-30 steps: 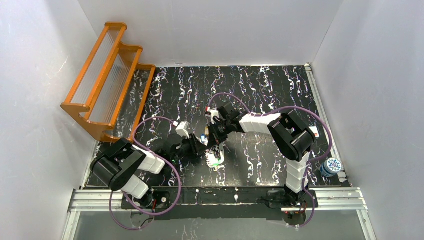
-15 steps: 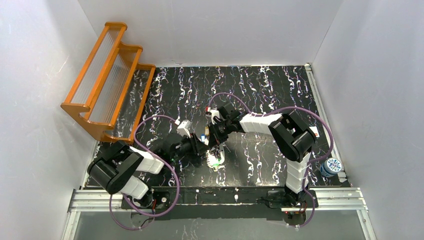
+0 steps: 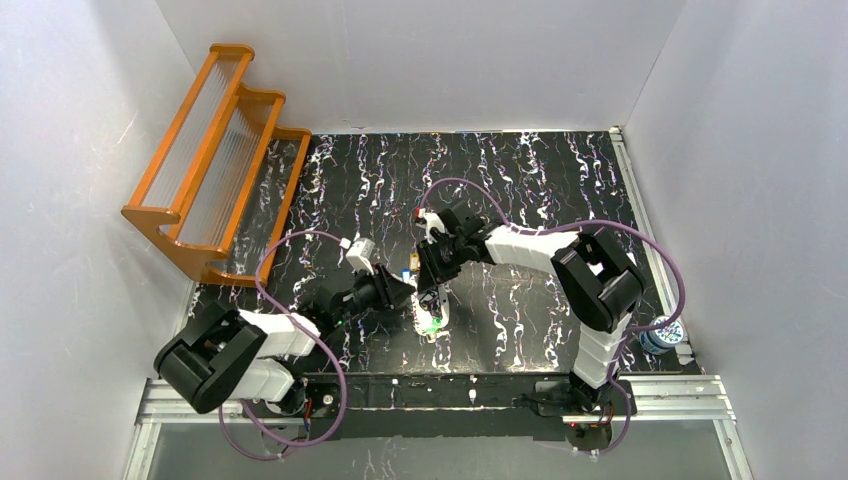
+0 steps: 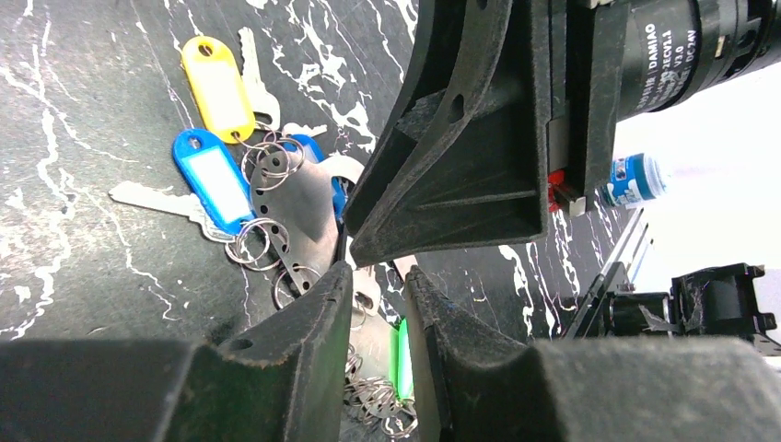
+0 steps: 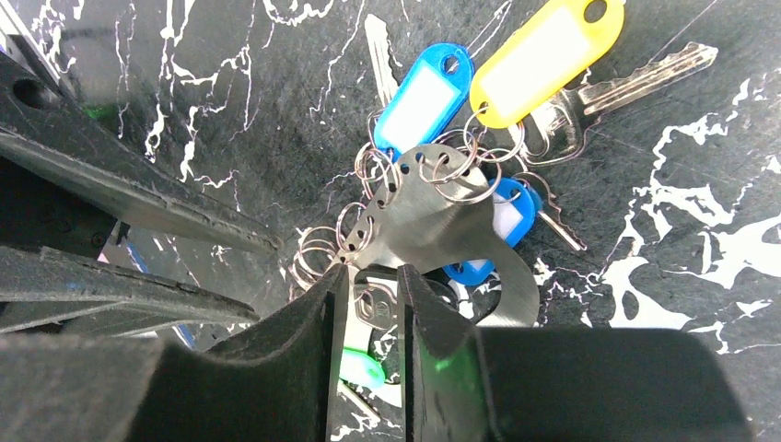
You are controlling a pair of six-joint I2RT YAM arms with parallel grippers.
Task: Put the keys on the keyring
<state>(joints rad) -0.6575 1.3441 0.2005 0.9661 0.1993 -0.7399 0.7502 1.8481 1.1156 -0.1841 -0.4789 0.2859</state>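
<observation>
Right fingers (image 5: 308, 318) opening at the keyring (image 5: 424, 221)

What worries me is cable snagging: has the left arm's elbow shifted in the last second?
Yes: the left elbow swung leftward and down-frame, away from the orange rack, toward the near rail.

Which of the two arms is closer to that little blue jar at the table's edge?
Right. The right arm rises just beside the blue jar; the left arm stands far off on the opposite side.
</observation>
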